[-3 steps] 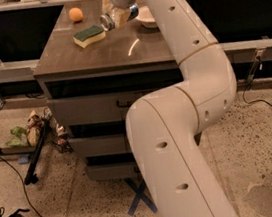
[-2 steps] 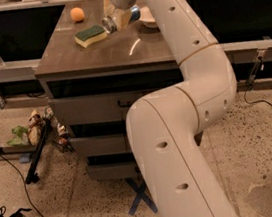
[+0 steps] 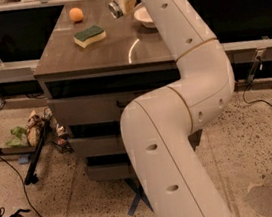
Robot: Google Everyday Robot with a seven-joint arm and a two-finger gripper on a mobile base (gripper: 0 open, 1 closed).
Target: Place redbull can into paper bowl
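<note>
Silver redbull can [image 3: 114, 9] (slim cylinder) is clamped by end effector [image 3: 119, 6] beside paper bowl [image 3: 141, 18].

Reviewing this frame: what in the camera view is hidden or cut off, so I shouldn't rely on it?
- Paper bowl: its right part is hidden behind the arm.
- Gripper, above the table's far side, just left of the bowl: its upper part is cut off by the top edge.
- Redbull can: only one end shows at the gripper; the rest is covered.
- Table: its right side is behind the arm.
</note>
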